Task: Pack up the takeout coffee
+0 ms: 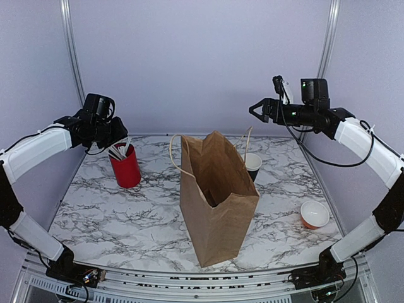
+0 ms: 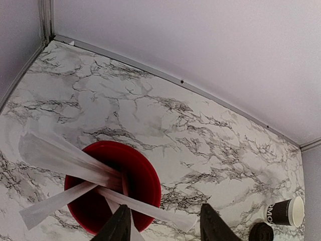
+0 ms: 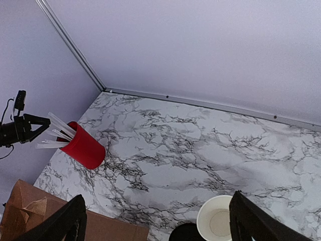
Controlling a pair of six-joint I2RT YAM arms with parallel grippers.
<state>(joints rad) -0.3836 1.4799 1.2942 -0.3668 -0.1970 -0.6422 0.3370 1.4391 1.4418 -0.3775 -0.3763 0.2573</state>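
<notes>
Where the bag (image 1: 218, 196) stands mid-table, takeout coffee (image 1: 252, 165) just behind, toward back edge.

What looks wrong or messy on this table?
The black coffee cup behind the paper bag has no lid on. Its white inside shows, and the round black lid lies beside it instead of on top. Nothing looks spilled or knocked over.
</notes>
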